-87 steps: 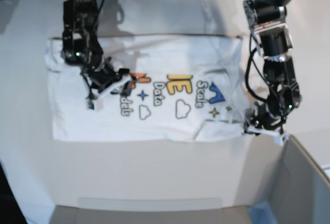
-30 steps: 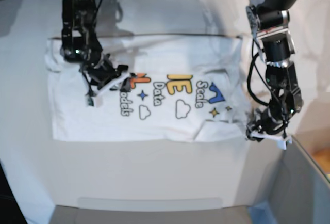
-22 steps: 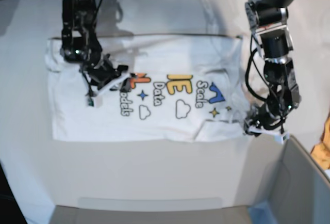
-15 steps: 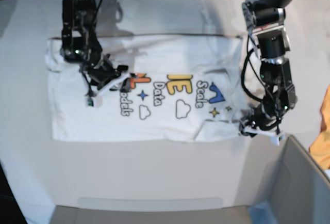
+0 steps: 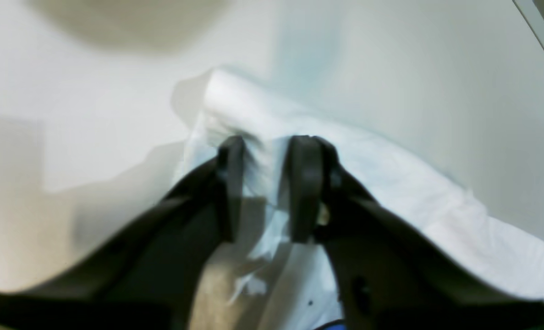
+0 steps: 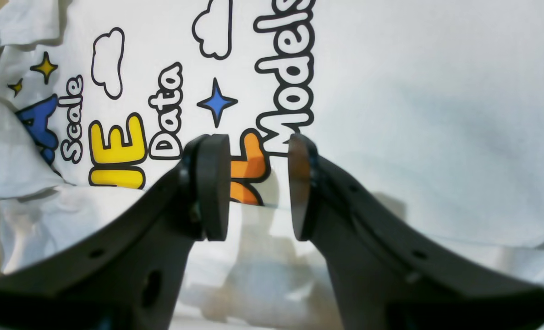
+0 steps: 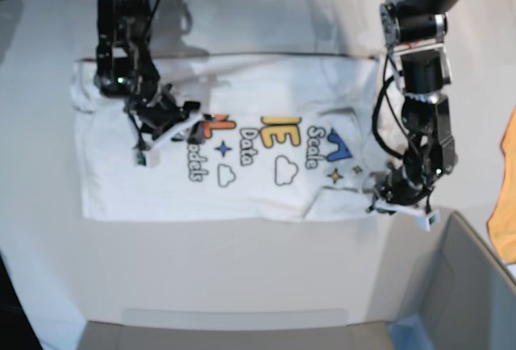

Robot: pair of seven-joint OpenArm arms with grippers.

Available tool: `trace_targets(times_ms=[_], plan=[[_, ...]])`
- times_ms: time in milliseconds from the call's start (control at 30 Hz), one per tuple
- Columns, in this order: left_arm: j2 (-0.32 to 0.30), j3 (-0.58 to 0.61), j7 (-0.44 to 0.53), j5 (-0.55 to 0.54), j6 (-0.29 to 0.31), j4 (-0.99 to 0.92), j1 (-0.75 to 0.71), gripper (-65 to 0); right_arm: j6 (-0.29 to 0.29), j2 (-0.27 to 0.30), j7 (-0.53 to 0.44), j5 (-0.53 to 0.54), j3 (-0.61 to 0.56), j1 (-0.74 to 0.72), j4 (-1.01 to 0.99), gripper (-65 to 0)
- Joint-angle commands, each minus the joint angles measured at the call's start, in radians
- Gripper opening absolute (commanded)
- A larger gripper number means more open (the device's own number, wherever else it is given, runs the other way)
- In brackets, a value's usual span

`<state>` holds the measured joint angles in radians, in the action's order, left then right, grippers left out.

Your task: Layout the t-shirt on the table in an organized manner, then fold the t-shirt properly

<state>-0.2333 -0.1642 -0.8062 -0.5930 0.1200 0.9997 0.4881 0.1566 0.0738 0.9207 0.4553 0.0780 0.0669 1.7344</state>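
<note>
The t-shirt (image 7: pixel 266 100) lies spread flat on the table (image 7: pixel 242 261), print side up, with its long side running left to right. My left gripper (image 7: pixel 385 202) is down at the shirt's front right corner. In the left wrist view its fingers (image 5: pixel 230 183) straddle a raised ridge of white cloth (image 5: pixel 391 183). The gap of the left gripper (image 5: pixel 262 183) is narrow, and blur hides whether the pads pinch the cloth. My right gripper (image 7: pixel 169 128) hovers well above the shirt's left part. The right gripper (image 6: pixel 259 183) is open above the orange letter, beside the word "Models" (image 6: pixel 285 78).
A grey box-like corner piece (image 7: pixel 468 285) stands at the front right, close to the left gripper. An orange cloth-like shape (image 7: pixel 504 205) shows at the right edge. A grey strip (image 7: pixel 234 318) runs along the front edge.
My left gripper has slid left onto the shirt's front right corner and its fingers have stayed just as far apart. The orange shape came in at the right edge. The right arm stayed still.
</note>
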Motion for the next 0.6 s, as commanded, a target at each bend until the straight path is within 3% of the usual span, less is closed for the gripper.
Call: trace_targets(times_ms=[0, 167, 400, 567], plan=[[-0.010, 0.001, 0.028, -0.006, 0.005, 0.014, 0.047, -53.1, -0.007, 0.001, -0.016, 0.009, 0.001, -0.014, 0.023, -43.4], [-0.010, 0.001, 0.028, -0.006, 0.005, -0.031, 0.077, -62.2, -0.007, 0.001, -0.016, 0.009, 0.001, -0.014, 0.023, -43.4], [-0.010, -0.005, -0.043, -0.011, 0.005, 0.046, 0.088, -63.0, -0.007, 0.004, -0.021, 0.006, 0.003, -0.023, 0.023, -43.4], [0.002, -0.005, -0.164, -0.011, 0.005, 0.215, 0.062, -64.7, -0.007, 0.056, -0.022, 0.009, 0.032, -0.078, 0.025, -43.4]])
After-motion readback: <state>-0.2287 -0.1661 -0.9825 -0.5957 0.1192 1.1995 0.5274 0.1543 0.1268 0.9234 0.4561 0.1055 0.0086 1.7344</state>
